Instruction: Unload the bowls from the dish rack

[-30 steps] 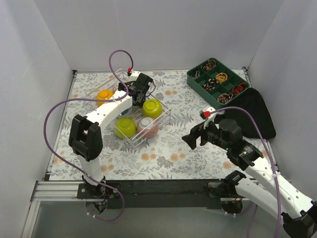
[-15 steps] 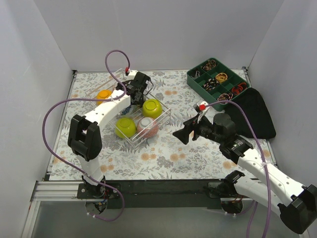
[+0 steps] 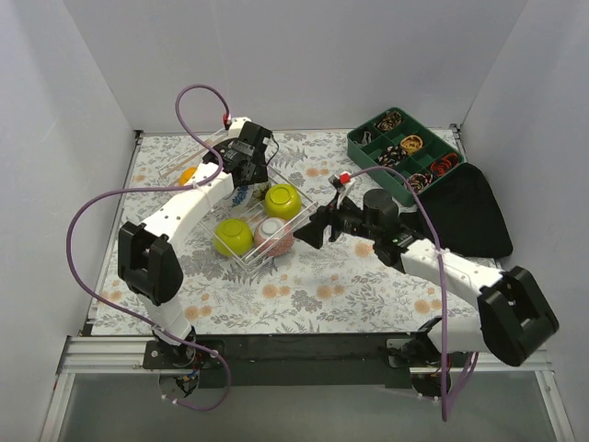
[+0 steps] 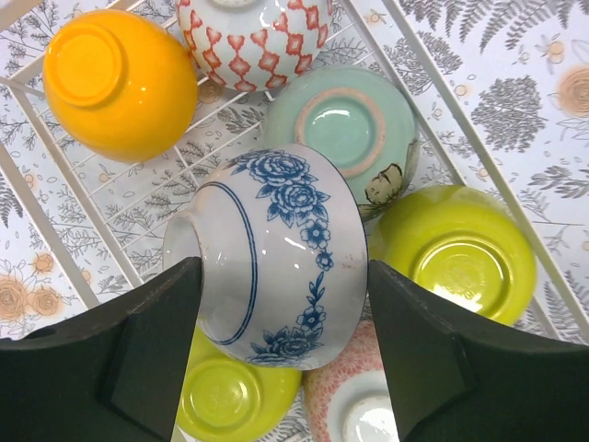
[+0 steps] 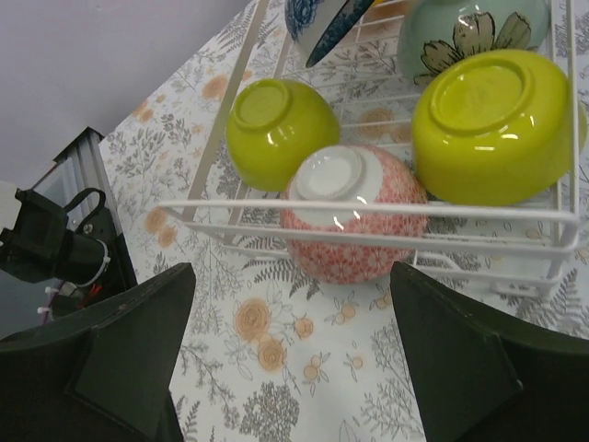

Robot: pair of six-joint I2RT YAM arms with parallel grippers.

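The white bowl (image 4: 276,249), painted with blue roses and a blue rim line, hangs tilted above the dish rack (image 5: 368,210), pinched in the jaws of the left gripper (image 4: 283,276), while the right gripper (image 5: 290,276), jaws spread, has swung in from the right of the desk (image 3: 304,285) to face the pink-red bowl (image 5: 350,221).

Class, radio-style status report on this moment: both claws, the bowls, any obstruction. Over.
Left claw shut on blue-white bowl, over dish rack. Right claw open, facing pink bowl. Rack wall between them.
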